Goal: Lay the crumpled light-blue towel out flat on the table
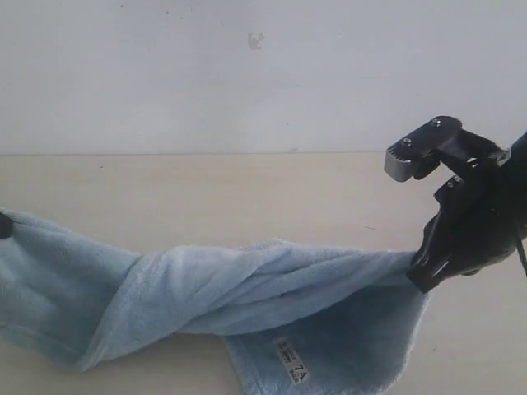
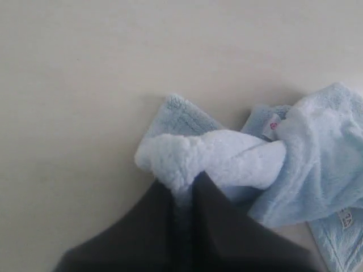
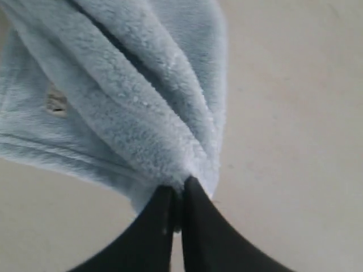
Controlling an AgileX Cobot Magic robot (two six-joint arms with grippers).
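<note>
Across the lower half of the exterior frame, the towel (image 1: 247,288) hangs stretched between my two arms, twisted once through its middle like a rope, with its lower edge sagging onto the worktop (image 1: 206,181). My right end effector (image 1: 422,271), at the right of the frame, is clamped on one bunched end of the cloth. My left end effector (image 2: 182,181) is nearly cut off in that view, just a dark speck at the far left edge where the cloth rises. I judge the two-ended hold is meant to pull the crumple out lengthwise, but with that twist in it the towel cannot lie flat yet. Over to the left wrist view: closed on a thick pale wad of pile, a hemmed corner poking out behind it, more folds at the right of the frame, bare worktop beyond. The exterior camera misses that wad and corner. Right wrist view: the tips meet on a tight gather, pleats fan away from the grip, and a small label (image 3: 55,102) shows at the left. Only the exterior view gives me the whole span and the twist.
</note>
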